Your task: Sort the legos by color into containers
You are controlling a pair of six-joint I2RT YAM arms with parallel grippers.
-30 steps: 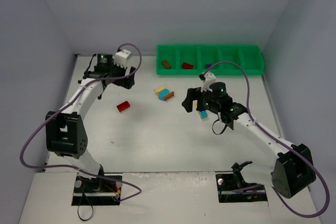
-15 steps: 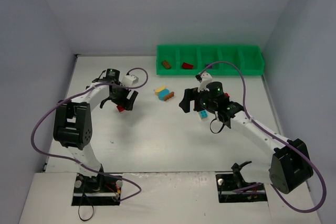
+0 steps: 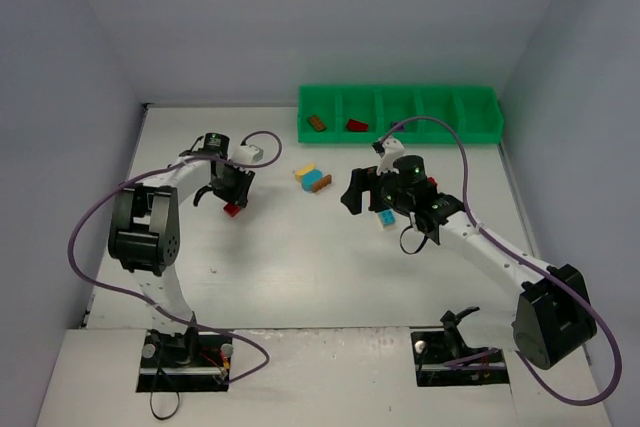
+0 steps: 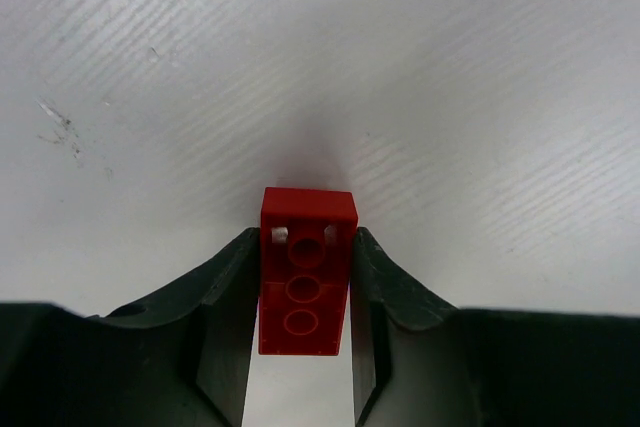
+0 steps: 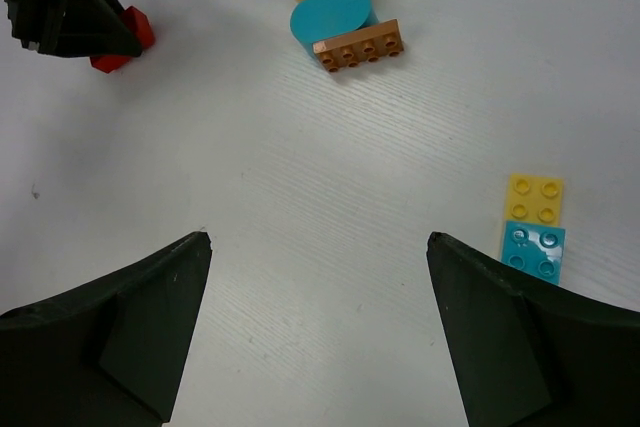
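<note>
A red lego (image 4: pixel 305 277) lies on the white table, and my left gripper (image 4: pixel 305 237) is shut on it, a black finger pressed against each long side. From above the same red lego (image 3: pixel 232 209) peeks out under the left gripper (image 3: pixel 228 197). My right gripper (image 5: pixel 318 239) hangs open over bare table, nothing between its fingers. A yellow and light blue lego pair (image 5: pixel 533 237) lies just to its right. A yellow, blue and brown cluster (image 5: pixel 340 12) lies farther off. The green containers (image 3: pixel 450 134) stand at the back, with a brown lego (image 3: pixel 317 123) and a red one (image 3: pixel 357 125) inside.
Purple cables loop from both arms over the table. Grey walls close in the left, back and right sides. The right arm (image 3: pixel 470 242) stretches diagonally across the right half of the table.
My left arm swung down from the back left to the red lego, and its gripper closed on it. The right gripper shifted slightly to the left and stayed open.
</note>
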